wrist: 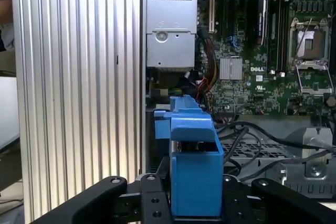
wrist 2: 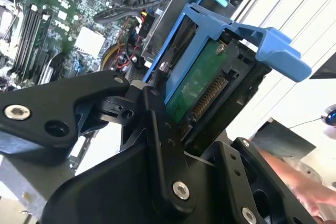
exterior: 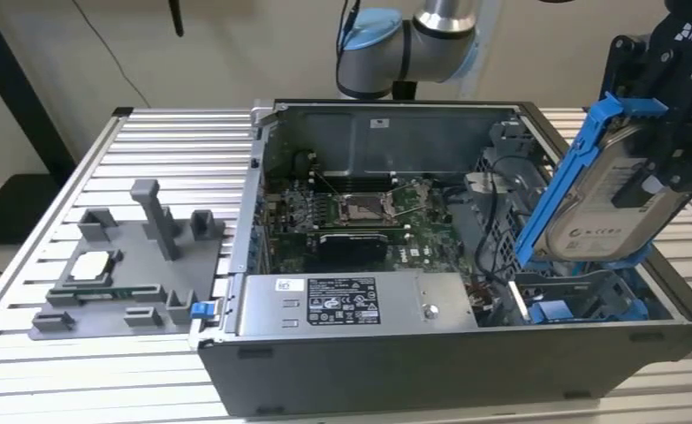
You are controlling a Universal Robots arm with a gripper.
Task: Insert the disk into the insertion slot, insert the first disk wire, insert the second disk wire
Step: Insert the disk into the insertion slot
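Observation:
My gripper is shut on the disk, a silver drive with a white label in a bright blue carrier. The disk hangs tilted, its lower end just above the insertion slot, the grey drive cage with blue tabs at the exterior view's right end of the open computer case. In the second wrist view the gripper clamps the disk from both sides, green board and connector showing. The first wrist view has the blue carrier between the fingers. Dark cables lie loose by the cage.
The case holds a motherboard and a grey labelled power-supply box. A grey fixture with small parts sits on the slatted table at the exterior view's left. A person's hand shows behind the gripper.

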